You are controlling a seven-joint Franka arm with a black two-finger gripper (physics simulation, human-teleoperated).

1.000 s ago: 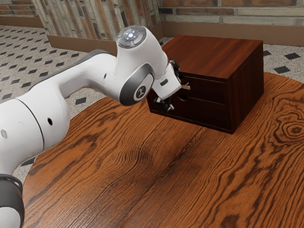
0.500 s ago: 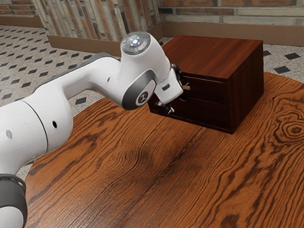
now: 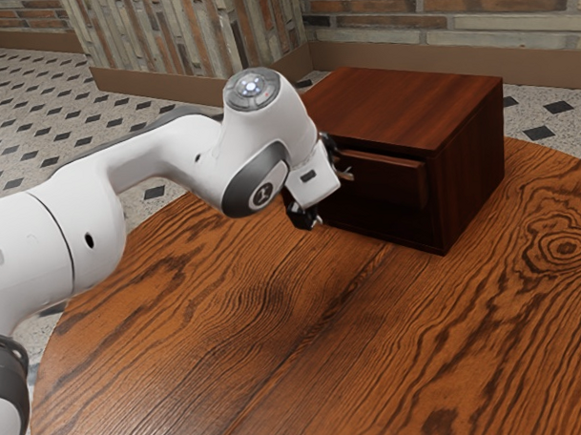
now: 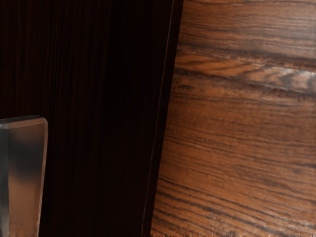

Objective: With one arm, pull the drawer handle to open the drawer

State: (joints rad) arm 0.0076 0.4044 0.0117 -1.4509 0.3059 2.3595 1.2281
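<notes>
A dark wooden cabinet [image 3: 415, 99] with two drawers stands at the far side of the round table [image 3: 371, 329]. Its upper drawer [image 3: 389, 178] sticks out a little from the cabinet face, with its top edge showing. My gripper [image 3: 337, 168] is pressed against that drawer's front at the end nearer the exterior view's left, its fingers wide apart at the handle, which my hand mostly hides. In the wrist view one of my gripper's fingers sits at the lower left against the dark drawer front [image 4: 98, 98]. The lower drawer [image 3: 386, 219] is flush.
My white arm reaches in from the exterior view's left, low over the table. Bare wood [image 4: 237, 128] lies in front of the cabinet. A tiled floor [image 3: 67, 101] and a brick wall [image 3: 436, 21] are behind.
My hand has drawn back toward the exterior view's left, and the upper drawer has come out of the cabinet with it. The cabinet itself has stayed put.
</notes>
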